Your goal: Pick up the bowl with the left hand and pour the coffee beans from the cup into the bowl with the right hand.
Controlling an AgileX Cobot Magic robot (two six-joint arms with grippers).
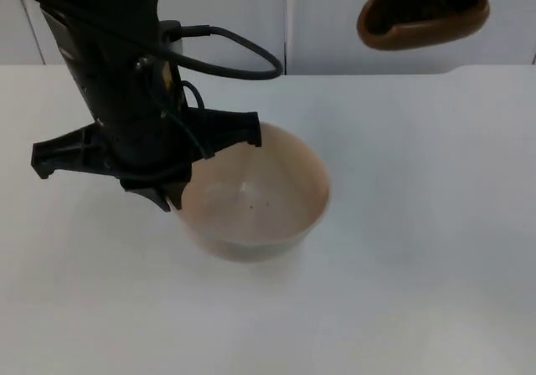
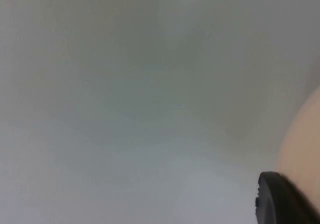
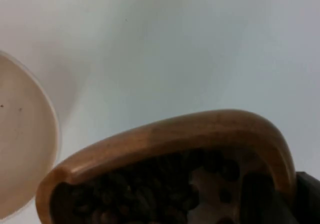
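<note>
The bowl (image 1: pixel 255 195), pale pink and round, sits near the middle of the white surface (image 1: pixel 419 266), nearer its far edge than its near one. Its inside holds only a couple of tiny dark specks. The left gripper (image 1: pixel 180 192) is at the bowl's left rim, and its fingertips can be seen there in the top view, shut together. In the left wrist view one black fingertip (image 2: pixel 282 199) lies against the pale wall of the bowl (image 2: pixel 305 144); the contact itself is hard to make out, and the rest is hazy surface (image 2: pixel 125 109).

The cup (image 1: pixel 423 15), a brown wooden vessel with a thick rounded rim, hangs in the air over the surface's far right part, in front of the grey partition wall (image 1: pixel 335 15) and well apart from the bowl. Its upper portion is cut off by the picture's edge. In the right wrist view the cup (image 3: pixel 200 134) is seen from close by, full of dark coffee beans (image 3: pixel 150 189), with the bowl's edge (image 3: pixel 25 149) beyond it. The right gripper (image 3: pixel 280 194) holds the cup at its rim, one dark finger inside among the beans and one outside, jaws pinching the wall.
</note>
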